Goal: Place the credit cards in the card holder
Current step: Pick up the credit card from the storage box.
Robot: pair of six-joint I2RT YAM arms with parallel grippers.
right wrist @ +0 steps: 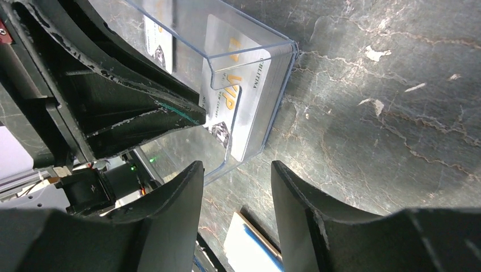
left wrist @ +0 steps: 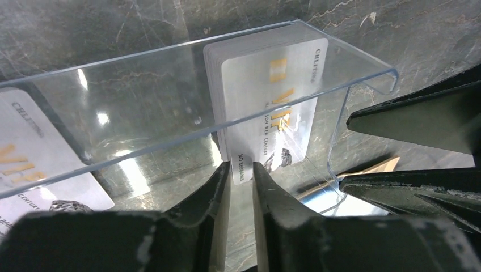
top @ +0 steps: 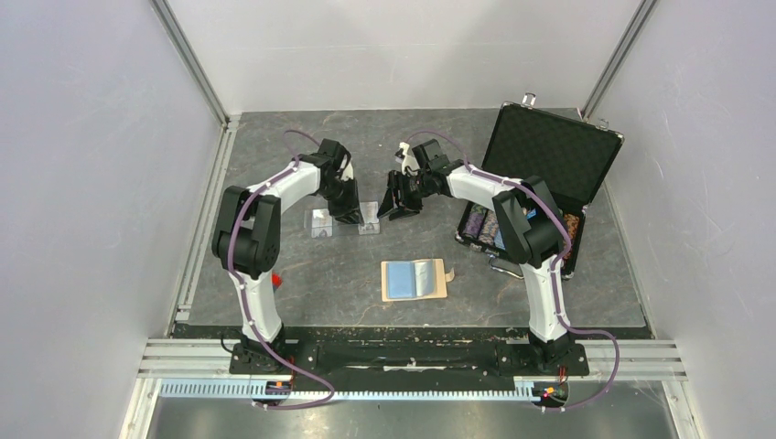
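One long clear stand on the dark table holds pale credit cards with gold print, some at left (top: 318, 222) and some at right (top: 369, 219). My left gripper (top: 352, 216) reaches down between them. In its wrist view its jaws (left wrist: 241, 170) stand a narrow gap apart at the lower corner of the right-hand cards (left wrist: 266, 102), and bare table shows between them. The other card (left wrist: 34, 164) lies at far left. My right gripper (top: 400, 208) hangs open just right of that stand (right wrist: 249, 96), empty (right wrist: 235, 167). The tan card holder (top: 414, 279) lies open nearer the arms, blue pockets up.
An open black case (top: 549, 155) with poker chips (top: 480, 224) stands at the right, close to the right arm. A small red block (top: 275, 279) sits by the left arm. White walls and metal rails enclose the table.
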